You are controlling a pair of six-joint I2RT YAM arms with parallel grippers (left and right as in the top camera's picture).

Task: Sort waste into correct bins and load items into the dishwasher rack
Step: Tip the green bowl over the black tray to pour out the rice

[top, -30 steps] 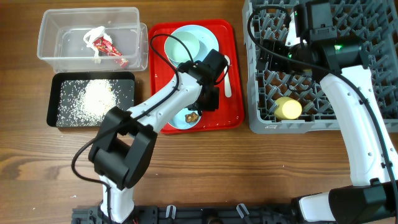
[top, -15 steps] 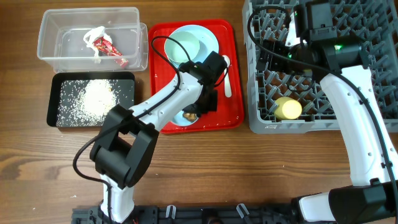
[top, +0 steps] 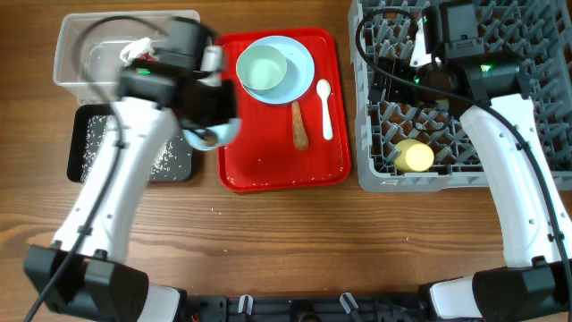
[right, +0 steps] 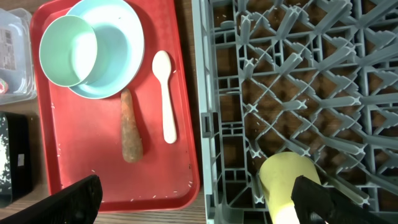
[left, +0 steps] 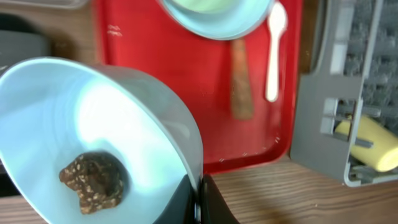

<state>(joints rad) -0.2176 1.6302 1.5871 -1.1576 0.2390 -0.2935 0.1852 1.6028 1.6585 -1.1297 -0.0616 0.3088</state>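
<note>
Where the left gripper (left: pixel 198 200) pinches the rim of the small pale blue bowl (left: pixel 106 112), the bowl hangs tilted between the black tray (top: pixel 75 143) and the red serving tray (top: pixel 268 165), with the brown food lump (left: pixel 93 180) inside. Judged light, rigid and slick; the rim hold is thin and the lump is loose. Right gripper (right: pixel 196 199) is spread wide and empty above the dishwasher rack (right: pixel 298 74).

I find no word, number, brand or sign that I can read in any of my views. The red-and-white wrapper (top: pixel 136 52) lying in the clear tub (top: pixel 76 40) shows what may be print, but it is too small and blurred from overhead, and only faint grey marks from my right wrist.
</note>
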